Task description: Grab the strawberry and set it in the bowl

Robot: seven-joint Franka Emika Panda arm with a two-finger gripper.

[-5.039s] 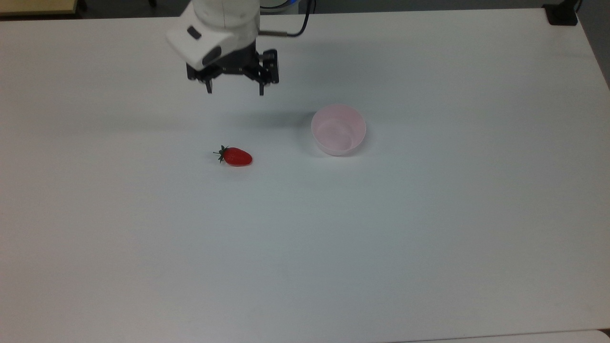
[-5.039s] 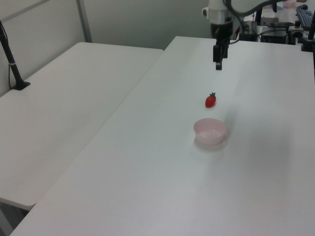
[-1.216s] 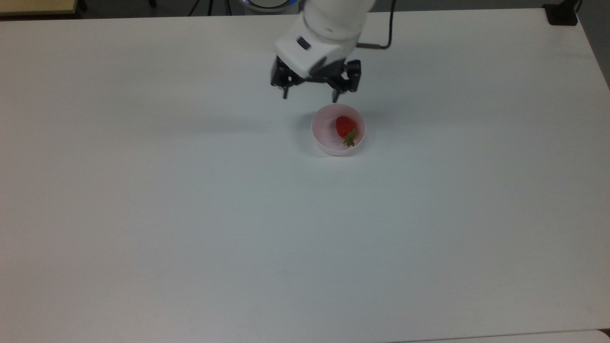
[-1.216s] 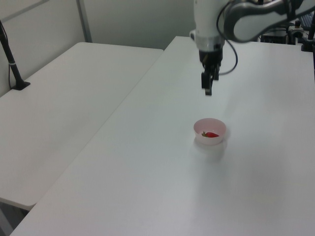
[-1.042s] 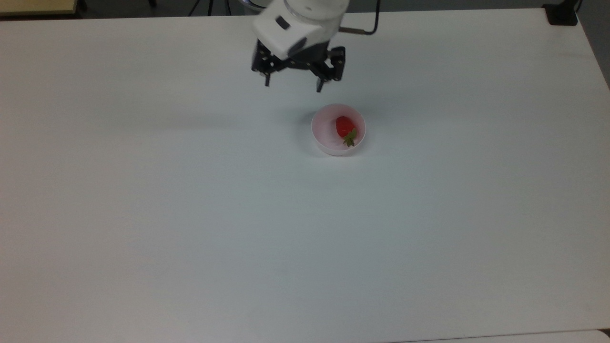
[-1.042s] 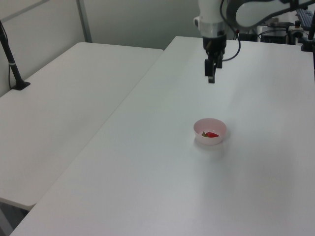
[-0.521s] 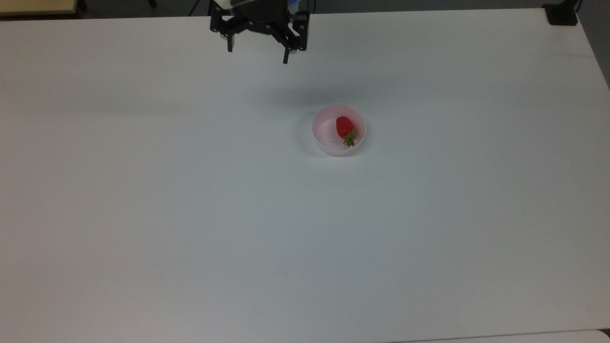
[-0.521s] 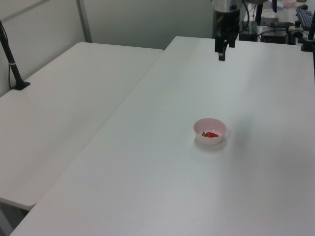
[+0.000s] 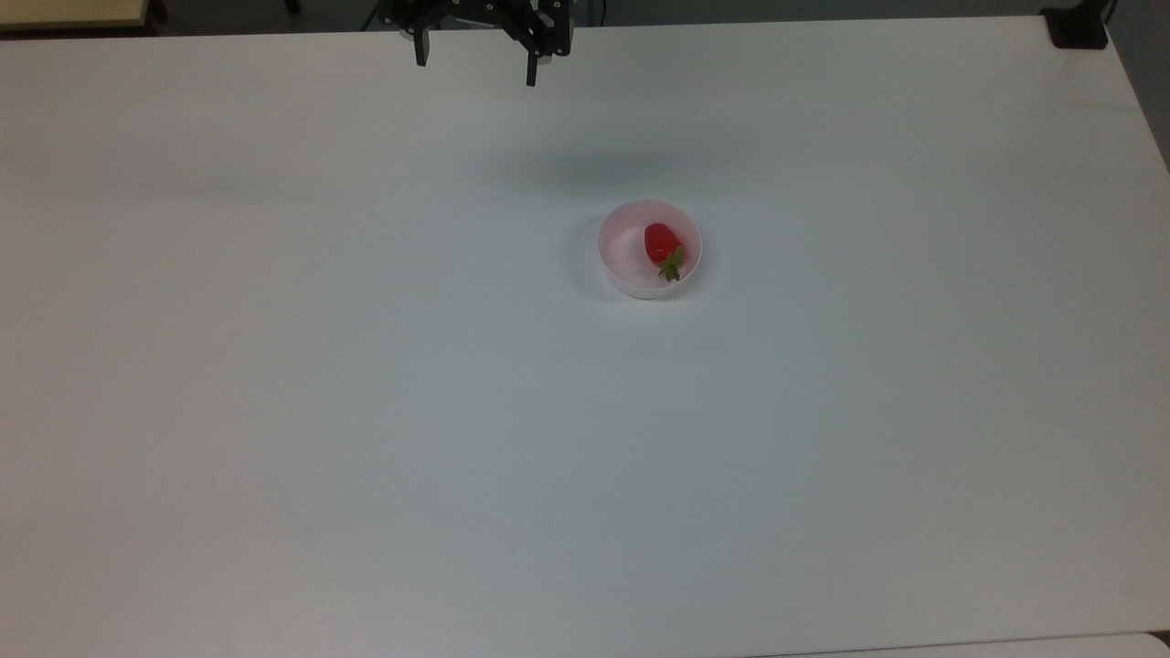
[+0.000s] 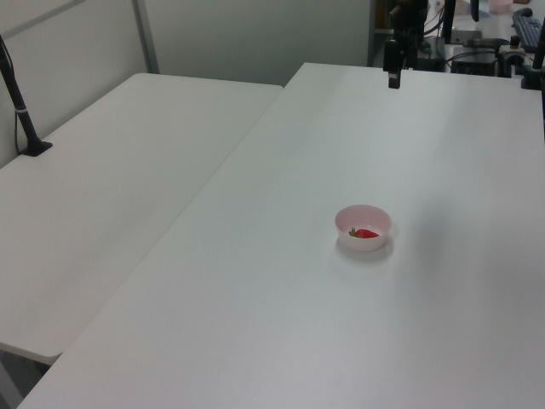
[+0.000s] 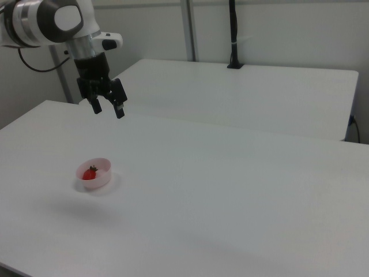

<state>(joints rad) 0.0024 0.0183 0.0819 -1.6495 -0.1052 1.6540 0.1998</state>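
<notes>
The red strawberry (image 9: pixel 661 245) lies inside the pale pink bowl (image 9: pixel 622 260), green cap toward the top view's bottom. The bowl (image 10: pixel 375 217) holds the strawberry (image 10: pixel 366 233) in the left view too, and in the right view the strawberry (image 11: pixel 89 173) rests in the bowl (image 11: pixel 104 176). My gripper (image 9: pixel 475 64) hangs open and empty near the table's far edge, well up and to the top view's left of the bowl. It appears raised above the table as the gripper (image 11: pixel 107 108) in the right view and the gripper (image 10: pixel 393 77) in the left view.
The white table (image 9: pixel 366 411) stretches wide around the bowl. A second white table (image 10: pixel 102 187) adjoins it on the left view's left, with a black pole (image 10: pixel 19 102) clamped to it. A black clamp (image 9: pixel 1077 27) sits at the top view's upper right corner.
The strawberry went from the table into the bowl. Over the last second my open gripper rose and pulled away from the bowl toward the top view's upper left.
</notes>
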